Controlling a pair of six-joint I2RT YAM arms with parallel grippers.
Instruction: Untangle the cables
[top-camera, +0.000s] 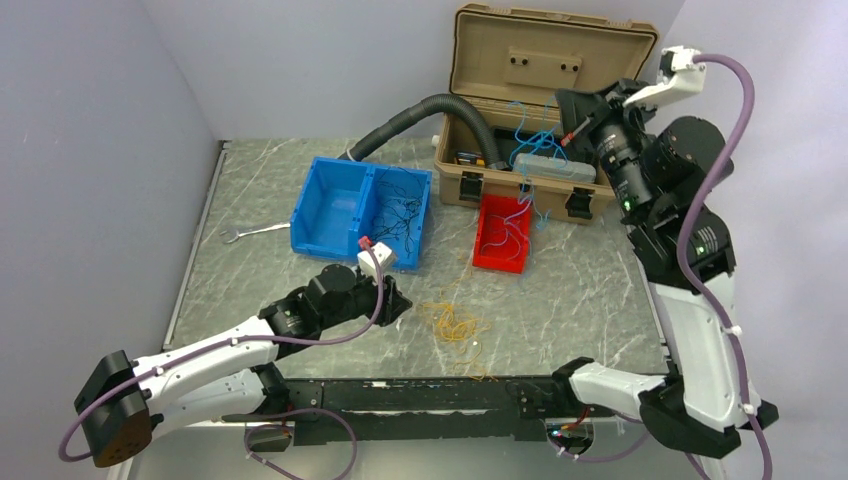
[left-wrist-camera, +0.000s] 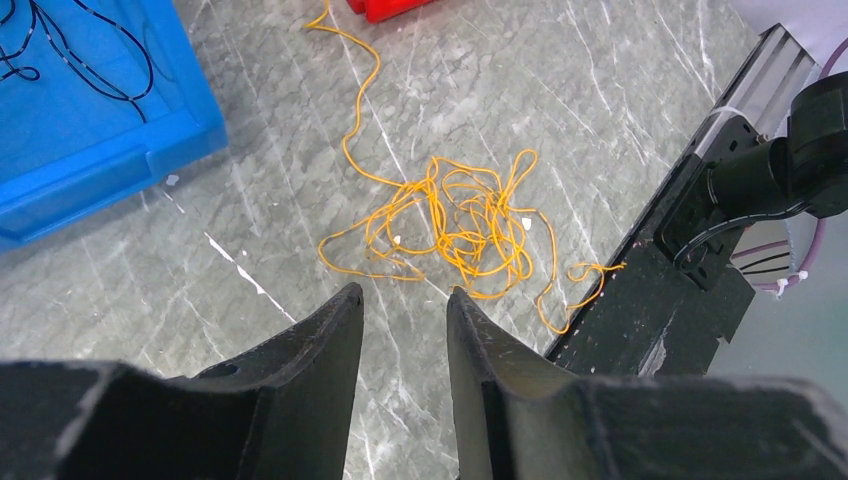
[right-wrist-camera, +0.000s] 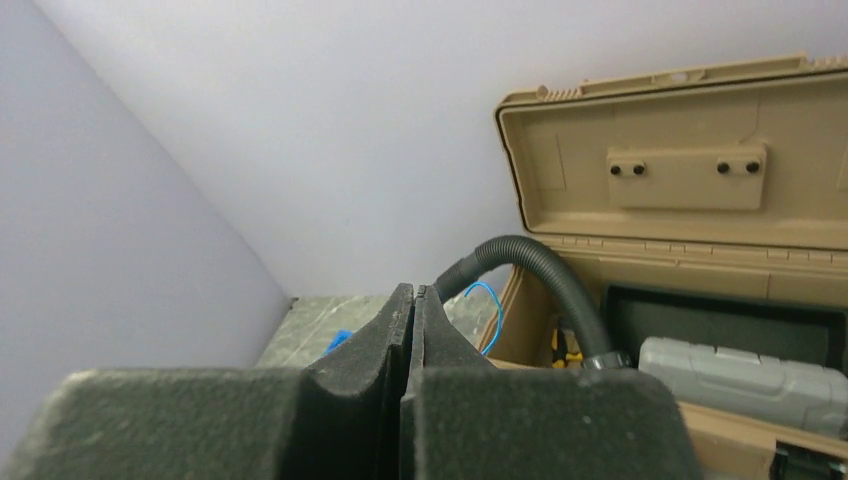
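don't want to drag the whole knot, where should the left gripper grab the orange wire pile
Probably the single loose strand running from the orange wire pile toward the red bin. It lies flat and alone on the table, so the left gripper could come straight down, open jaws straddling it. The middle is many crossed loops.

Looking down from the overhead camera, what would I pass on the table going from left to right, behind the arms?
Wrench → blue bin → red bin. The tan toolbox overlaps the red bin, so it is left out.
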